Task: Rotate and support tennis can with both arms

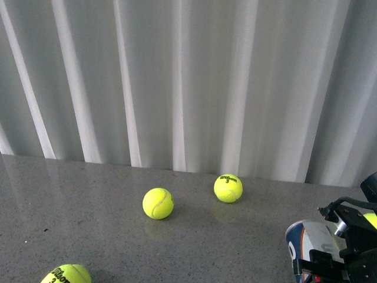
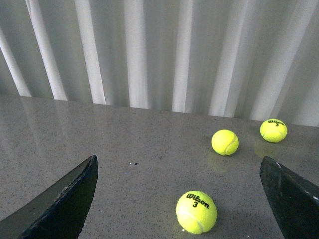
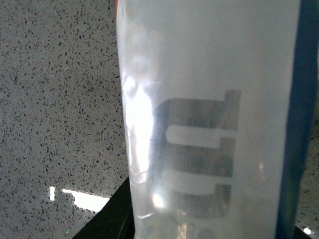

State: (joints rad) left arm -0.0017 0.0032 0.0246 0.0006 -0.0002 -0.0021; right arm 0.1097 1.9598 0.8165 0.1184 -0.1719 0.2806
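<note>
The tennis can [image 1: 309,242], clear with a navy and orange edge, shows at the front view's bottom right, held in my right gripper [image 1: 330,262], which is shut on it. Up close in the right wrist view the tennis can [image 3: 209,119] fills the picture, its pale wall and navy stripe between the black fingers [image 3: 112,214]. My left gripper [image 2: 182,199] is open, its two black fingers [image 2: 60,199] wide apart over the grey table, a tennis ball [image 2: 196,212] lying between them. The left arm is out of the front view.
Four yellow-green balls lie on the speckled grey table [image 1: 88,212]: one [image 1: 158,203] at the middle, one [image 1: 228,188] behind it to the right, one [image 1: 66,275] at the front left edge, one partly hidden behind the right gripper. A white pleated curtain [image 1: 188,82] closes off the back.
</note>
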